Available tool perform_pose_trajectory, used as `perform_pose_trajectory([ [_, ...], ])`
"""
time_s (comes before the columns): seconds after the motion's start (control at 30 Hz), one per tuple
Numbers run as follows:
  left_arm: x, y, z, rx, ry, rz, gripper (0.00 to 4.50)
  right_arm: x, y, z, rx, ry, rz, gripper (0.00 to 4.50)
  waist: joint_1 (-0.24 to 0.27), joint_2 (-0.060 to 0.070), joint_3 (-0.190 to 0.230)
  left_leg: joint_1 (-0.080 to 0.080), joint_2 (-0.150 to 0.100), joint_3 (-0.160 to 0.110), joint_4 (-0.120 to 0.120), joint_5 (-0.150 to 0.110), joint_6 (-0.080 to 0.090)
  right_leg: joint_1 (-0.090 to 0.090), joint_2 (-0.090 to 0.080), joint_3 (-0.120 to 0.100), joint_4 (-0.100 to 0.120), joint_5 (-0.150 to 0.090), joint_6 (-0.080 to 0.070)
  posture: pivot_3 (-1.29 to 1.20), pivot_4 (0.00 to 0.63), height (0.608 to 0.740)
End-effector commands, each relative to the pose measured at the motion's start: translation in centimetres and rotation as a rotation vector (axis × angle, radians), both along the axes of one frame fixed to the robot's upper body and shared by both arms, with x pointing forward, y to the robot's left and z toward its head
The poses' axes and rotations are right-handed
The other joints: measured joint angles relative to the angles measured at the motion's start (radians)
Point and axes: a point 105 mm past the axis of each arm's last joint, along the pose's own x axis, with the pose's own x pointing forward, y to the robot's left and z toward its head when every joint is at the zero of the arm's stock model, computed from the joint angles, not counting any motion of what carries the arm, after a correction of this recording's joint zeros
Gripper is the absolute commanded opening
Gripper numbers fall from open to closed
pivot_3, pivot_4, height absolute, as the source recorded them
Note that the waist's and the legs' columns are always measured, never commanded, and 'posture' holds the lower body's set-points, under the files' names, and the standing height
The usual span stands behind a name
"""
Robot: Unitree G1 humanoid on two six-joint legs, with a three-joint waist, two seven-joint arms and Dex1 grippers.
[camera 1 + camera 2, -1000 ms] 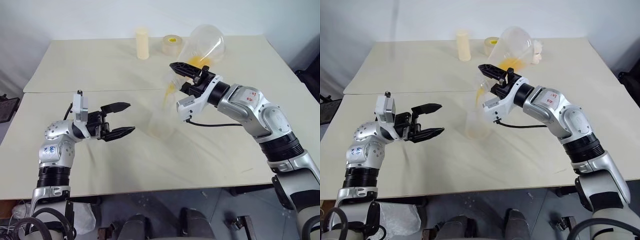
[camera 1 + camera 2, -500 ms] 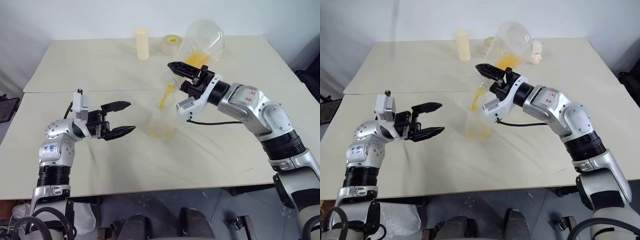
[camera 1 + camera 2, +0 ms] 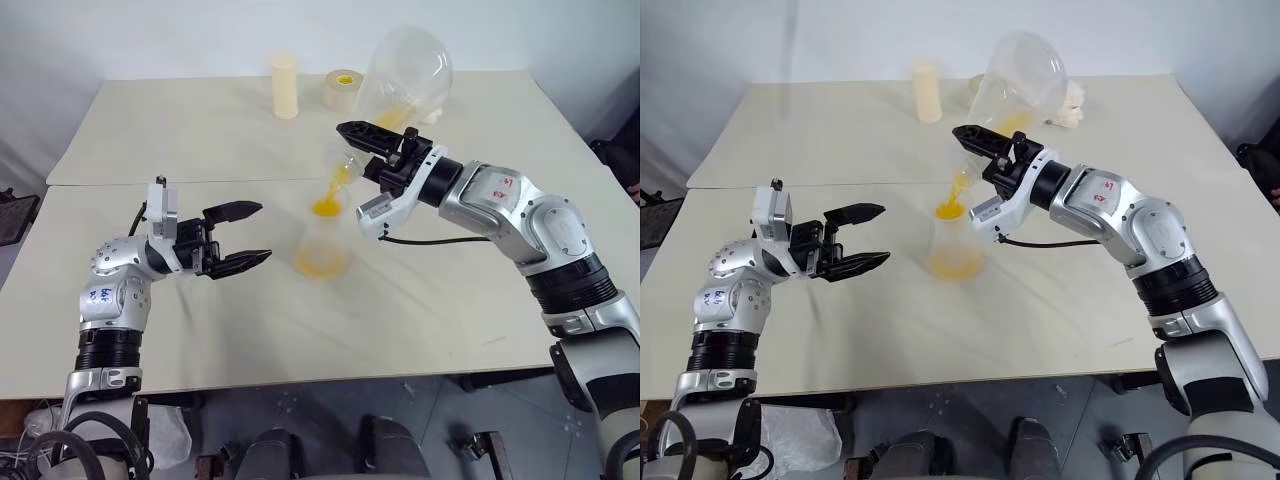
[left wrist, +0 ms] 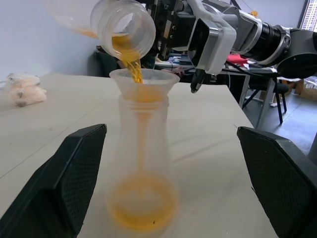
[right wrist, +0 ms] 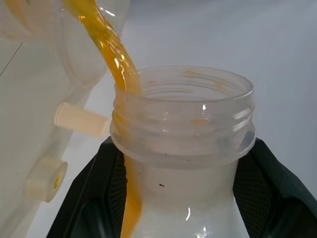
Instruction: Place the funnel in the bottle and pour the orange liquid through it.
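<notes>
From the head views, the right gripper (image 3: pixel 366 146) has its jaws clamped on the neck of a clear conical flask (image 3: pixel 405 80), tipped mouth-down over the middle of the tabletop (image 3: pixel 180 130). A stream of the orange liquid (image 3: pixel 338 184) falls from the flask's mouth into the funnel (image 3: pixel 325 206), which sits in the mouth of the bottle (image 3: pixel 322 245); more orange has gathered at the bottle's base. The left gripper (image 3: pixel 248 235) hangs just beside the bottle on its left, jaws spread wide around nothing. A cream cylinder (image 3: pixel 285 87) and a roll of tape (image 3: pixel 344 90) stand near the far edge.

In the left wrist view, the bottle (image 4: pixel 143 163) stands upright between the two black fingers (image 4: pixel 69 178), apart from both. The funnel (image 4: pixel 144 84) rests in its mouth, catching the stream from the flask mouth (image 4: pixel 126 27) above.

In the right wrist view, the flask's threaded neck (image 5: pixel 185 129) is gripped between dark pads (image 5: pixel 94 198), and the orange liquid (image 5: pixel 106 47) runs out past its rim.
</notes>
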Motion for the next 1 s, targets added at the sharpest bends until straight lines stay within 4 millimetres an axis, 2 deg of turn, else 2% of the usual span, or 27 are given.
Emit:
perform_pose_trajectory([
  [0.03, -0.05, -0.34, 0.92, 0.005, -0.05, -0.016, 4.5, -0.61, -0.02, 1.92, 0.012, -0.069, 0.025, 2.47, 0.0, 0.0, 0.0, 0.0, 0.0, 0.0, 0.0, 0.0, 0.0, 0.0, 0.0, 0.0, 0.0, 0.0, 0.0, 0.0, 0.15, 0.74],
  [0.63, 0.31, -0.48, 1.04, 0.001, -0.048, -0.02, 4.5, -0.74, 0.18, 2.07, -0.041, -0.142, 0.05, 2.47, 0.0, 0.0, 0.0, 0.0, 0.0, 0.0, 0.0, 0.0, 0.0, 0.0, 0.0, 0.0, 0.0, 0.0, 0.0, 0.0, 0.15, 0.74],
  [1.0, 0.59, -0.67, 1.01, 0.0, -0.048, -0.025, 4.5, -1.15, 0.69, 1.44, -0.067, -0.157, 0.085, 2.47, -0.001, 0.0, 0.0, 0.0, 0.0, 0.0, 0.0, 0.0, 0.0, 0.0, 0.0, 0.0, 0.0, 0.0, 0.0, 0.0, 0.15, 0.74],
])
